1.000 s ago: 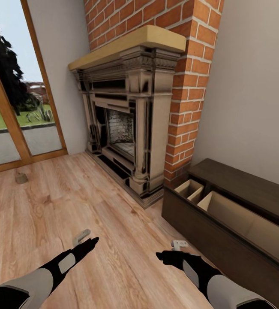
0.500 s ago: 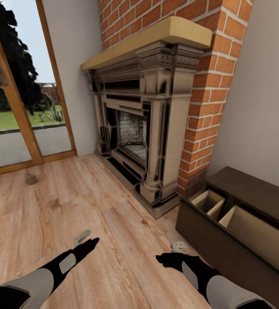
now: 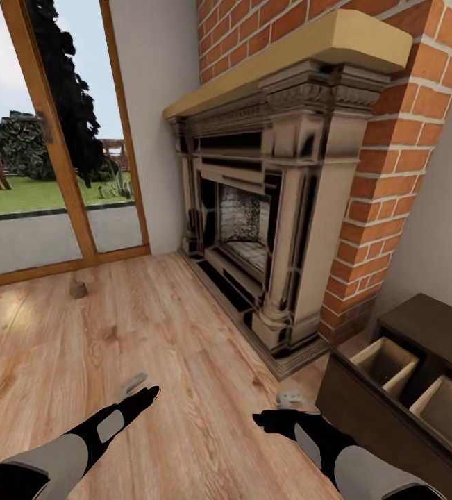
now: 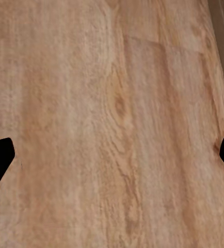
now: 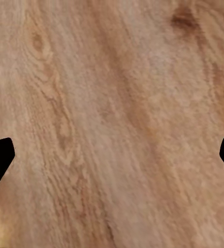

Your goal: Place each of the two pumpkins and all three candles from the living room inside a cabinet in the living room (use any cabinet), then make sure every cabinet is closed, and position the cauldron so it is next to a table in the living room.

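Note:
One candle [image 3: 78,288], a small grey-tan stub, sits on the plank floor close to the glass door, far ahead of my left gripper. The dark brown cabinet [image 3: 364,423] stands low at the right by the wall, its front open on tan compartments [image 3: 387,362] that look empty. In the head view my left gripper [image 3: 139,389] and right gripper [image 3: 281,408] hang low over bare floor. In the wrist views the left gripper [image 4: 112,160] and right gripper [image 5: 112,160] are both open, with nothing but planks between the fingertips. The pumpkins, cauldron and table are out of view.
An ornate grey fireplace [image 3: 274,229] in a red brick chimney [image 3: 392,180] juts out ahead on the right. A wood-framed glass door [image 3: 52,160] closes the far left. Open plank floor [image 3: 114,333] lies between them.
The camera has swung left: fireplace, cabinet and candle have all slid right in the picture. Both arms keep the same pose in the view.

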Tool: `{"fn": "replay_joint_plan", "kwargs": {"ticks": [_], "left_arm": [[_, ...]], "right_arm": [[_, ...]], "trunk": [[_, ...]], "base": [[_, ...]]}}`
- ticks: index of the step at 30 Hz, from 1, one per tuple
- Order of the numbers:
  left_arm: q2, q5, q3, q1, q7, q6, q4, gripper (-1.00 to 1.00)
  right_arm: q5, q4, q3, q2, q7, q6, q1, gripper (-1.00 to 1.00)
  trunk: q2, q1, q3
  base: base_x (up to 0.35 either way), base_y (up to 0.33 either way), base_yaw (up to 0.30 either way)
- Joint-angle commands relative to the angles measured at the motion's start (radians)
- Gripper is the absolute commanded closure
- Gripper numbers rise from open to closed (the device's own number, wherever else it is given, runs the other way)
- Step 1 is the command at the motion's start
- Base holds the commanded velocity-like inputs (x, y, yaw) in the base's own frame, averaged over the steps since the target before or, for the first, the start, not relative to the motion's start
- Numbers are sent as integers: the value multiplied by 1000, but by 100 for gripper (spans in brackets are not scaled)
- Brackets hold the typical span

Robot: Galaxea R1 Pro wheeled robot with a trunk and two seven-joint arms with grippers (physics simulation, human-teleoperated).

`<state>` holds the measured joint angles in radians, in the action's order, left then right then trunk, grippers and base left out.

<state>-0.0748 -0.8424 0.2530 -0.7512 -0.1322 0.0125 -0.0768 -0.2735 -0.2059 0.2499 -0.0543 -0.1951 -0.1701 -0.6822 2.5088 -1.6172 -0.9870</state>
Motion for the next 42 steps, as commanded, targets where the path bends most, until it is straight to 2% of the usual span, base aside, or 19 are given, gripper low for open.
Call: {"fn": "replay_joint_plan", "kwargs": {"ticks": [1,21,42], "left_arm": [[0,-10,8,0,-3,1,0,-100],[7,-10,8,0,-1,1,2,-100],[18,-9,8,0,-1,3,2,-100]], "right_arm": [[-10,-1,6,1,0,-5,0,-100],[-10,-1,8,0,0,-5,0,-100],[-10,-1,8,-1,0,-5,0,-100]], "trunk": [[0,0,0],[0,0,13],[0,0,13]], "base": [[295,113,232],[296,195,253],[298,98,285]]}}
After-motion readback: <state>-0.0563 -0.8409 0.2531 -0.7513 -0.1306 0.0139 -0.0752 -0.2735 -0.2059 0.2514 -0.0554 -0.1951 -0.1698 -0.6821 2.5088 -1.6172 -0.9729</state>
